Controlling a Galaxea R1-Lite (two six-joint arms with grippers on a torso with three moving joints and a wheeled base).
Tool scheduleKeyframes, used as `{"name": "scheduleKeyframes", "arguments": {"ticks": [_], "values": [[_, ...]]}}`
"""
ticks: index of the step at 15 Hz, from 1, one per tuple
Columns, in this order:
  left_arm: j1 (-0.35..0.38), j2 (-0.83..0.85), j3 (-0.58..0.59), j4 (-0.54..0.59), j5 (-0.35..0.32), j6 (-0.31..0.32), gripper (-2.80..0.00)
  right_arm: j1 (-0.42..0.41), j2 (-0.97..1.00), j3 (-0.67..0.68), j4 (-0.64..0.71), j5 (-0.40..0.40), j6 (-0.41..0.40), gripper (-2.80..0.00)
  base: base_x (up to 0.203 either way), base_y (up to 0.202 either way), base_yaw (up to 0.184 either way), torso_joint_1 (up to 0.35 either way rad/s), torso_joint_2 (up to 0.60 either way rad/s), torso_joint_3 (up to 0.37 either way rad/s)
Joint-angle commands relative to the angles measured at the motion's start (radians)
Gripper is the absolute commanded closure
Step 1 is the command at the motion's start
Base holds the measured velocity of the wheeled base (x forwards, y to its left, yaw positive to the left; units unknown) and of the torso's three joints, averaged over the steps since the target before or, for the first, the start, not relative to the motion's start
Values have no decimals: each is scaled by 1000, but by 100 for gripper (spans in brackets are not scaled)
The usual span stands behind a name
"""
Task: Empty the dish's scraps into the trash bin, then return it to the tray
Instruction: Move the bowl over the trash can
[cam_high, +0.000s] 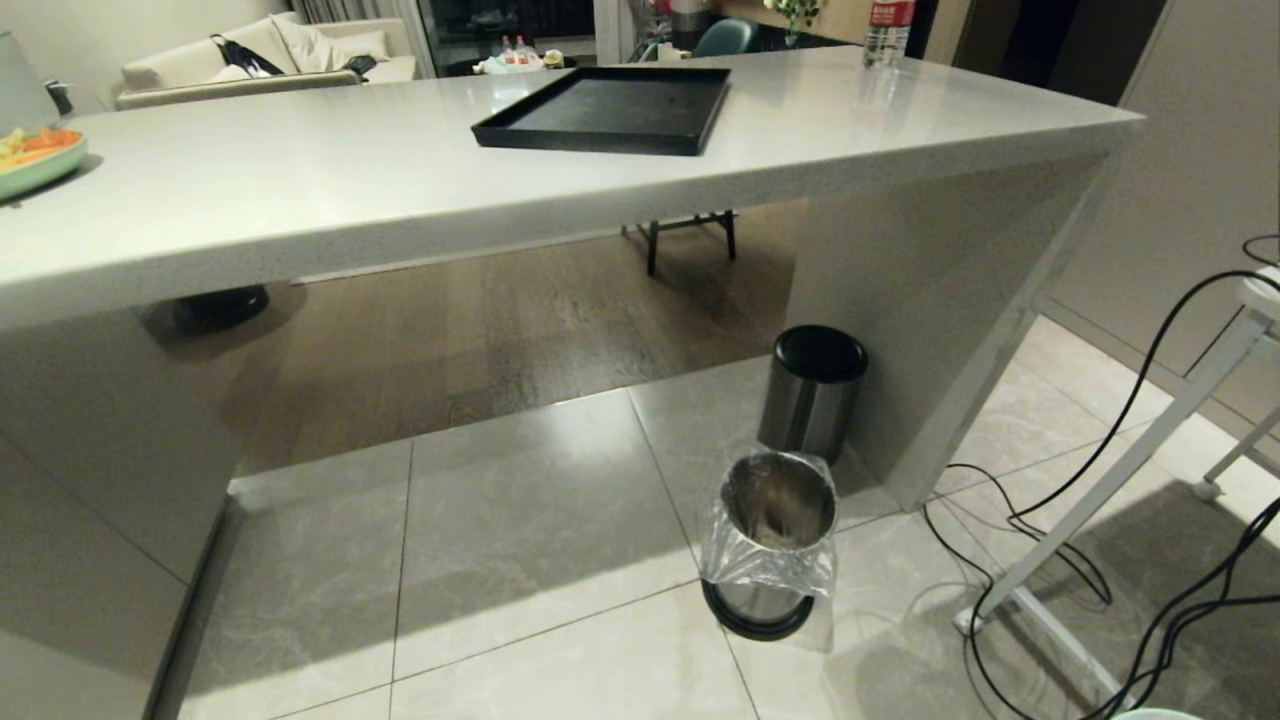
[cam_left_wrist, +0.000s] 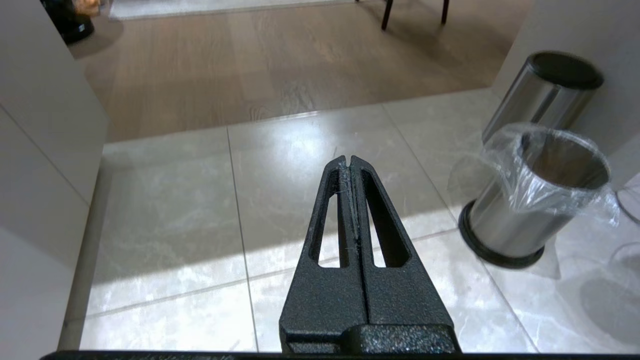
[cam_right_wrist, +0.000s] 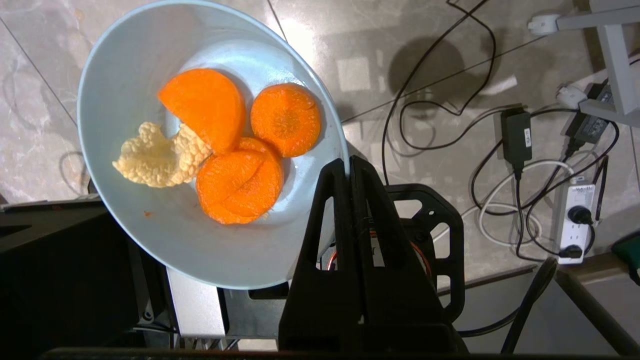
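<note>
Light-blue dish (cam_right_wrist: 150, 150) with scraps (cam_right_wrist: 225, 145) tilted, rim pinched by right end effector (cam_right_wrist: 348, 165); left end effector (cam_left_wrist: 349, 162) clenched empty.

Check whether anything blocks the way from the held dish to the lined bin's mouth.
Nothing visible does. The right pincer grips the dish by its rim, scraps still inside. The bin stands open on the floor; the lidded can sits behind it, not over it.

Pale glossy tiles (cam_high: 520, 540) are catching a band of light, giving way to wood flooring (cam_high: 480, 330) under a long white counter (cam_high: 300, 190). A cream sofa (cam_high: 260, 60) is sitting beyond.
</note>
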Motion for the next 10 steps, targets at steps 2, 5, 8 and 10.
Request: {"name": "scheduleKeyframes", "arguments": {"ticks": [2, 5, 8, 10], "values": [[0, 1, 0, 0, 0, 1, 0, -1, 0, 2, 4, 1, 2, 0, 0, 0, 0, 35, 122, 123], [0, 1, 0, 0, 0, -1, 0, -1, -8, 16, 3, 1, 2, 0, 0, 0, 0, 7, 27, 29], [0, 1, 0, 0, 0, -1, 0, 1, -8, 17, 3, 1, 2, 0, 0, 0, 0, 0, 0, 0], [0, 1, 0, 0, 0, -1, 0, 0, -6, 19, 3, 1, 3, 0, 0, 0, 0, 0, 0, 0]]}}
